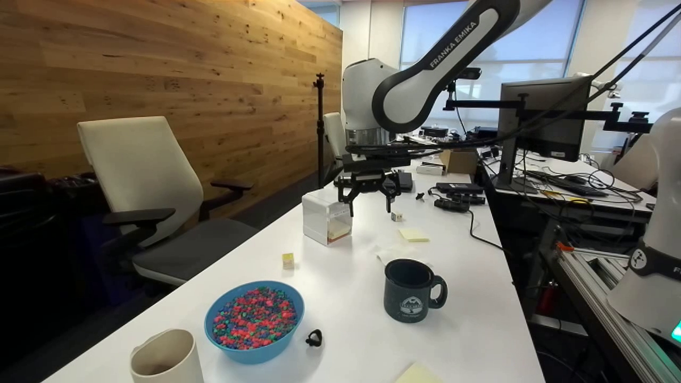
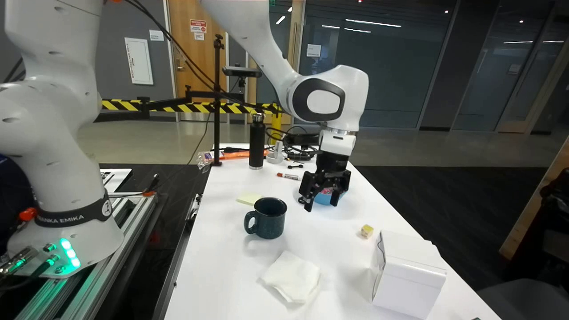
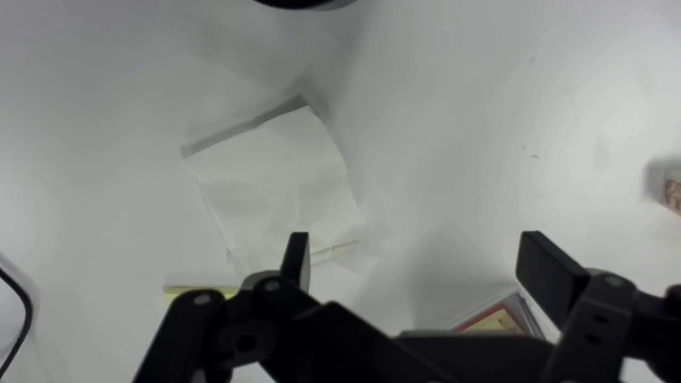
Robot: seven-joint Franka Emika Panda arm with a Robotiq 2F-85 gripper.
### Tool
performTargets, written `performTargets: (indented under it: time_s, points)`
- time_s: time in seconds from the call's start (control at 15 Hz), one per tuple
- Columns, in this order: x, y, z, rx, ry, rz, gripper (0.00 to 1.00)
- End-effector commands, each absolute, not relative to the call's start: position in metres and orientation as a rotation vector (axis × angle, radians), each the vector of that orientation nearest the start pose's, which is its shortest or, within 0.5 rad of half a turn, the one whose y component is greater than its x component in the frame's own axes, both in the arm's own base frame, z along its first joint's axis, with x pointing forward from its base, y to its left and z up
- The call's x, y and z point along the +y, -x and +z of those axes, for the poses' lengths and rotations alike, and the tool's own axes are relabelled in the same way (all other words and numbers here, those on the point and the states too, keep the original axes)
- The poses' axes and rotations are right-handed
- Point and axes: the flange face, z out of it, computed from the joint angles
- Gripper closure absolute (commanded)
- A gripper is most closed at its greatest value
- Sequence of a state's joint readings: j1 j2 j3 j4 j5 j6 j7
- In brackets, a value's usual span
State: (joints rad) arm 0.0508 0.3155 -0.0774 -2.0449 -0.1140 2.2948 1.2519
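In an exterior view, I see a blue bowl (image 1: pixel 255 356) near, a dark mug (image 1: pixel 401 298) on its right. Farther off lies a white napkin (image 3: pixel 279 183), with a white box (image 1: pixel 315 219) to its left. The gripper (image 1: pixel 370 209) hangs above the table (image 1: pixel 343 298) near the box, jaws spread wide.

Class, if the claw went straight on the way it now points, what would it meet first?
The claw points down, so probably the white table, between the paper napkin and the box; depth is unclear, so it might catch one of those first.
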Motion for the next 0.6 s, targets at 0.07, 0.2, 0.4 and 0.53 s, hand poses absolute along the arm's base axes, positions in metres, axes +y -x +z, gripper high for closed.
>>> performTargets:
  time_s: [0.07, 0.2, 0.4, 0.53]
  points:
    - [-0.050, -0.598, 0.275, 2.046, 2.486, -0.058, 0.00]
    - [-0.061, -0.601, 0.270, 2.095, 2.437, -0.103, 0.00]
    - [-0.074, -0.610, 0.262, 2.164, 2.344, -0.182, 0.00]
    - [-0.076, -0.614, 0.257, 2.210, 2.275, -0.230, 0.00]
